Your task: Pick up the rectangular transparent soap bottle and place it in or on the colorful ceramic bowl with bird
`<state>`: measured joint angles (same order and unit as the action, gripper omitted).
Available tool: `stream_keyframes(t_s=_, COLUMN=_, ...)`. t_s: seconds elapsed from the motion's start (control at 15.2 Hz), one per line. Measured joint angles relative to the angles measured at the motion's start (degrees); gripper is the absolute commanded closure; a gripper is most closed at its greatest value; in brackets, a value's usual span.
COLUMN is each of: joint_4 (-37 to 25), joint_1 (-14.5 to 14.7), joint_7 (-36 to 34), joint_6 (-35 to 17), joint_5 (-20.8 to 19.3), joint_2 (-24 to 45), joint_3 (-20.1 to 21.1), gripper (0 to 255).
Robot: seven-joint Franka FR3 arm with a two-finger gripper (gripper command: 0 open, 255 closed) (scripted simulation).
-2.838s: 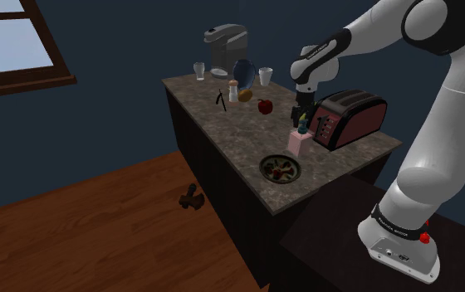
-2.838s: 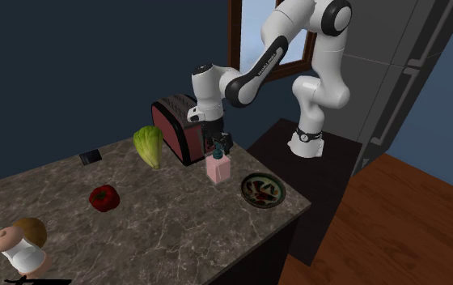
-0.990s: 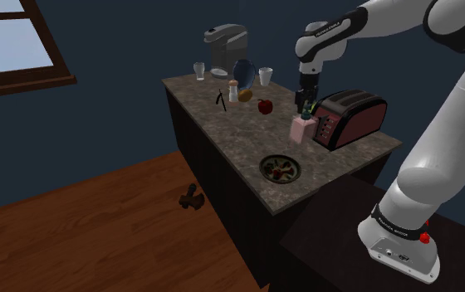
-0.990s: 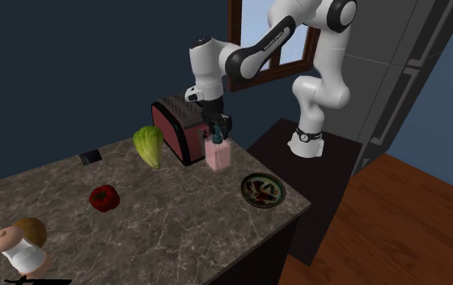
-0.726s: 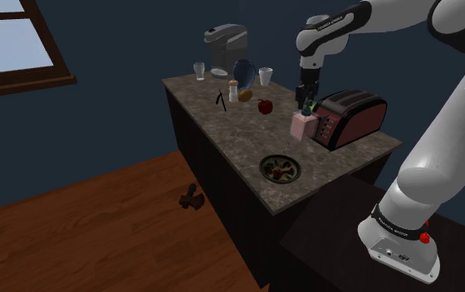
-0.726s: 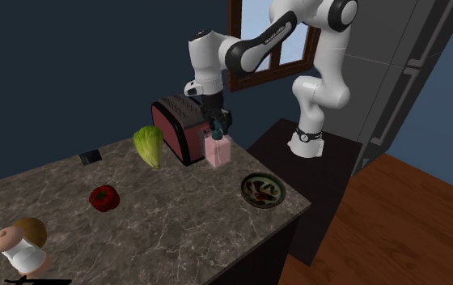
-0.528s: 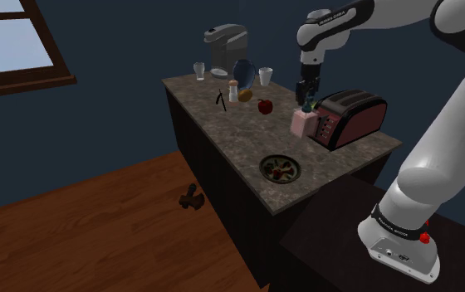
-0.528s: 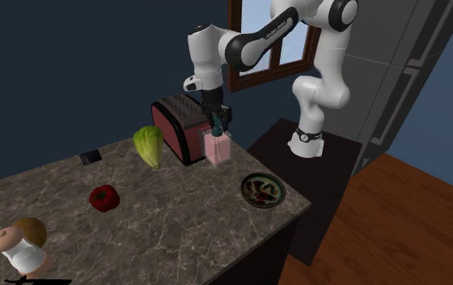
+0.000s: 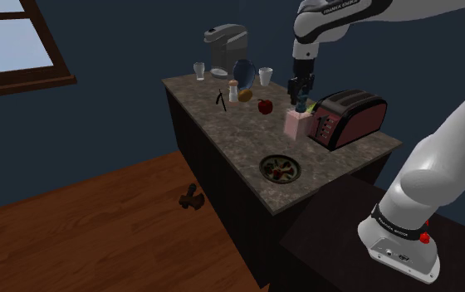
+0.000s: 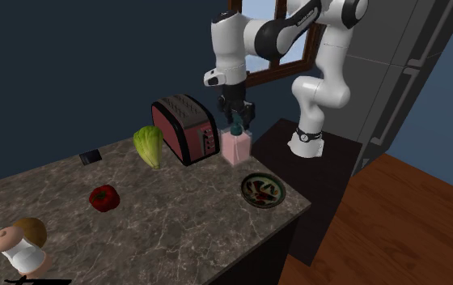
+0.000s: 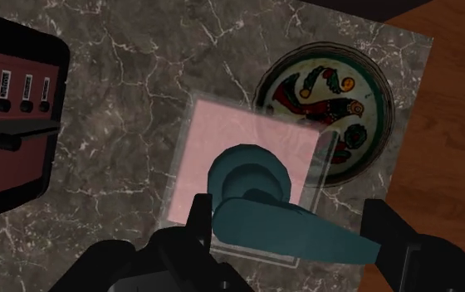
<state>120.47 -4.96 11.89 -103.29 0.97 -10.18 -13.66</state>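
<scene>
Over the last few seconds the gripper (image 9: 299, 98) has risen, and the bottle (image 9: 295, 124) has gone up with it: where it stood on the counter (image 9: 222, 137) against the front of the toaster (image 9: 351, 116), it now hangs clear of the stone. In the second exterior view it has also swung away from the toaster's face toward the bowl (image 10: 263, 190). We take that to mean the grasp has held and the pick-up is done, so what remains is the carry and the set-down. The jaws are clamped on the bottle's teal pump (image 11: 256, 199). In the wrist view the two black fingers (image 11: 198, 220) stand one on each side of it, the nozzle pointing toward the other finger, and the pale pink, see-through body hangs straight below the hand, roughly upright. The bottle is in the air above the counter, between toaster and bowl. From the wrist camera one corner of its body overlaps the bowl's rim, but most of the painted bird is uncovered, so we judge the bottle is beside the bowl, not yet over its middle. The next move, as we see it, is a short shift toward the counter's edge before lowering, with care that a bottle held only by its pump may swing.
</scene>
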Motion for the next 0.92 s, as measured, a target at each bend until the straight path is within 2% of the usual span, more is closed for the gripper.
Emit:
stream_keyframes(t_s=0.66, joint_4=1.54, joint_1=5.13, joint_7=-12.85, joint_6=5.12, joint_5=2.29, joint_2=-7.41, joint_3=8.09, gripper=255)
stream_keyframes(t_s=0.92, joint_4=3.54, joint_1=5.45, joint_7=-13.59, joint_6=3.29, joint_5=2.54, joint_2=-7.57, joint_3=8.64, gripper=255)
